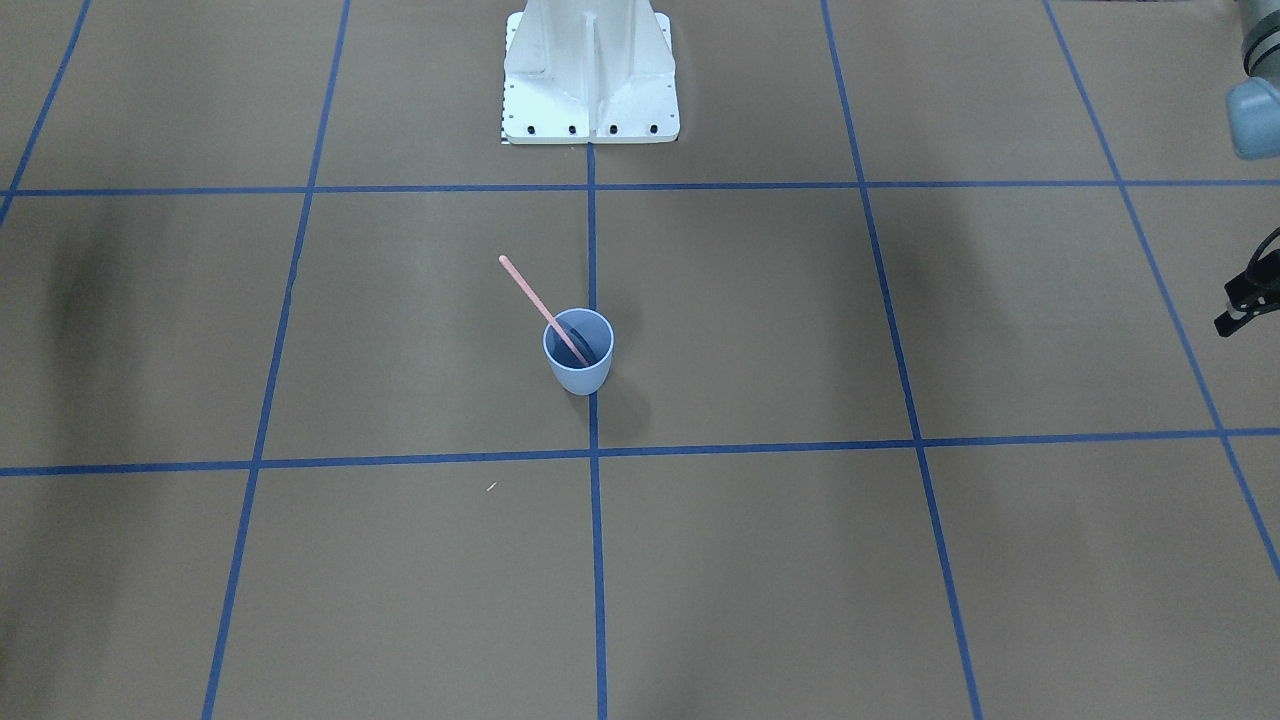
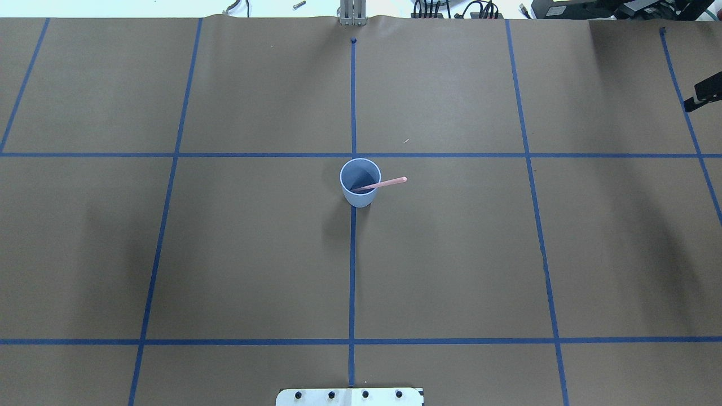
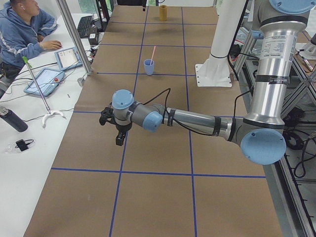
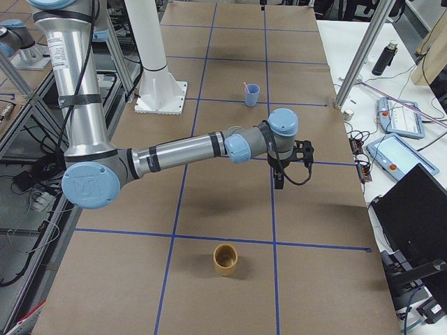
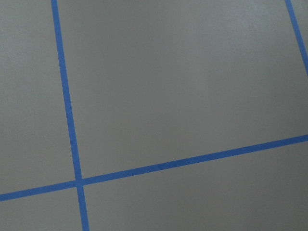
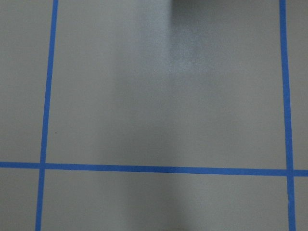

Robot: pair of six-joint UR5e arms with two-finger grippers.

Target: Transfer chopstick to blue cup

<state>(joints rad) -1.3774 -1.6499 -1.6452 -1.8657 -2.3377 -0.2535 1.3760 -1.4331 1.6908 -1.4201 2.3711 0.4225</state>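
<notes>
Frame edges cut off left gripper [image 1: 1243, 300] and right gripper [image 2: 701, 97]; jaw gaps unreadable. In side views, blue cup [image 3: 148, 67] wall hides lower chopstick [image 3: 153, 52].

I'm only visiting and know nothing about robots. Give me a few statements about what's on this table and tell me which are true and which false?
1. The pink chopstick stands in the blue cup. True.
2. The blue cup lies on its side. False: it stands upright.
3. A gripper holds the chopstick. False: it leans on the cup's rim, and nothing else touches it.
4. A yellow cup also stands on the table. True.
</notes>
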